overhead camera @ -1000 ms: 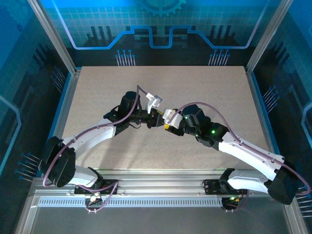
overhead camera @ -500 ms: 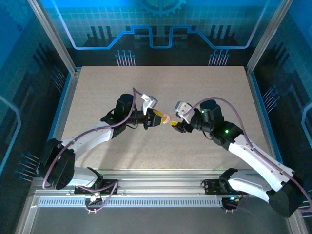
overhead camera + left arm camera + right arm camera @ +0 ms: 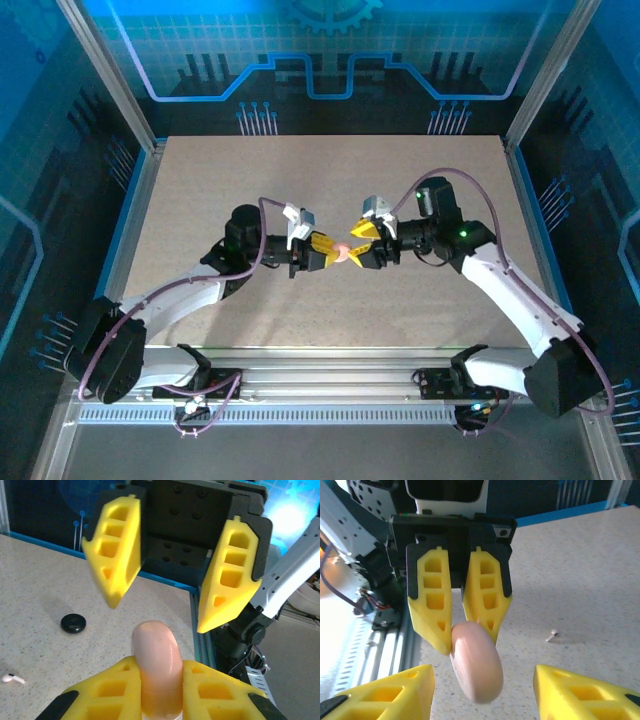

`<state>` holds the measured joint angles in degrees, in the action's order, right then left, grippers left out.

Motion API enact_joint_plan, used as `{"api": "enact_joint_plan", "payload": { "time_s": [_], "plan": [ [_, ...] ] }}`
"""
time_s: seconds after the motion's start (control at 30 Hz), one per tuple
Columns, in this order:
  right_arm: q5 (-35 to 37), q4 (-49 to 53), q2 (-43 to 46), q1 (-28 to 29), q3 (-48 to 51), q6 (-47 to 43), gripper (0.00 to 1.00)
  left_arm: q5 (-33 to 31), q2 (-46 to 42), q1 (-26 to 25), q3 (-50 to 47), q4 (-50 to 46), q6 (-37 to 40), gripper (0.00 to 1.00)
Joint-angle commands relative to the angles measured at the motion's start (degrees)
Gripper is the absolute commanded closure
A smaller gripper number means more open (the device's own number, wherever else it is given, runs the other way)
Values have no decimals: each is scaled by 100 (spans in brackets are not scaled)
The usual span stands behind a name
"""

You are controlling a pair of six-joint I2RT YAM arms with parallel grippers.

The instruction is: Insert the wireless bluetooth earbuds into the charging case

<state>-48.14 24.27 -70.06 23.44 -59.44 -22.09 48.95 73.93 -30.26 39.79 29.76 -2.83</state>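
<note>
**Pink case pinched between facing tools**

The left tool (image 3: 333,251) pinches the small round pale pink charging case (image 3: 155,662) edge-on between its yellow fingers, raised above the middle of the speckled beige counter (image 3: 300,180). Just beyond and facing it, the right tool (image 3: 362,246) stands spread, one yellow finger to each side of the case, neither touching it. On the counter lie a tiny pale earbud with a short stem (image 3: 12,678) and, farther off, a flat round black disc (image 3: 73,623).

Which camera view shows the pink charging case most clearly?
The right wrist view: the charging case shows its narrow, oval side there, pinched in the left tool. The left wrist view gives it edge-on; the top view, a small pink spot.
</note>
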Motion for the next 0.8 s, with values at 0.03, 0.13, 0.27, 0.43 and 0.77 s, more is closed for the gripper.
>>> {"api": "enact_joint_plan", "payload": {
  "time_s": [0.03, 0.13, 0.27, 0.43, 0.77],
  "plan": [
    [-587, 624, -240, 79, -390, -413, 48, 360, -124, -49, -33, 265, 146, 87],
    [-622, 853, -429, 171, -559, -603, 50, 370, -142, -52, -26, 284, 136, 87],
    [-703, 1166, -702, 232, -776, -798, 56, 374, -153, -65, -24, 302, 118, 87],
    [-773, 1340, -836, 255, -900, -906, 70, 389, -186, -85, -24, 303, 116, 87],
    [-695, 1490, -784, 257, -951, -945, 84, 320, -309, -82, -49, 238, 175, 82]
  ]
}}
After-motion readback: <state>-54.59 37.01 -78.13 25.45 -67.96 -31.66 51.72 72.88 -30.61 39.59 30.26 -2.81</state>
